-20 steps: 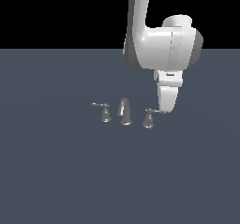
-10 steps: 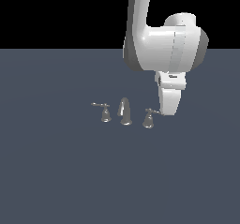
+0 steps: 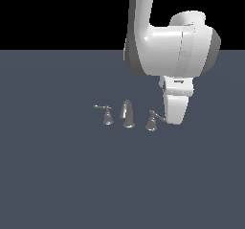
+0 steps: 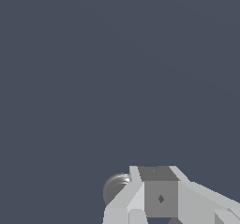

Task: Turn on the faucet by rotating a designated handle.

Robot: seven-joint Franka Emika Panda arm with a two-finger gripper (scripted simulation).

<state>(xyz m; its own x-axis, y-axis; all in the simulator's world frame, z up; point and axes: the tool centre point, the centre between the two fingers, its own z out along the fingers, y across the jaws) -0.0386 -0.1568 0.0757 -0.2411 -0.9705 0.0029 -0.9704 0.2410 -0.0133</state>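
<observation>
**Gripper pushes faucet's designated handle**

Contact looks made as the Panda arm's gripper point(image 3: 174, 121) hangs low over the grey floor point(image 3: 57, 185), just beside the handle point(image 3: 153, 121) that the task names. The three-piece chrome faucet point(image 3: 127, 114) stands near mid-scene in the exterior view: a second handle point(image 3: 107, 115) at that view's left, the curved spout point(image 3: 127, 113) between, and the designated handle at that view's right, next to the gripper's pale tip.

Its bell-shaped base sits upright, while its thin lever point(image 3: 159, 115) slants down toward the exterior view's right, its far end reaching the gripper. The lever's long axis lies aslant, angled slightly away from the spout.

Whether the jaws stand apart or together cannot be told from either view; nothing is seen held between them. The wrist view shows only a rounded chrome shape point(image 4: 116, 189) beside the gripper body.

By these pictures the approach is done and the turn has just begun. The next move likely calls for a further sideways sweep against the lever, close to its tip, swinging it about the upright base.
</observation>
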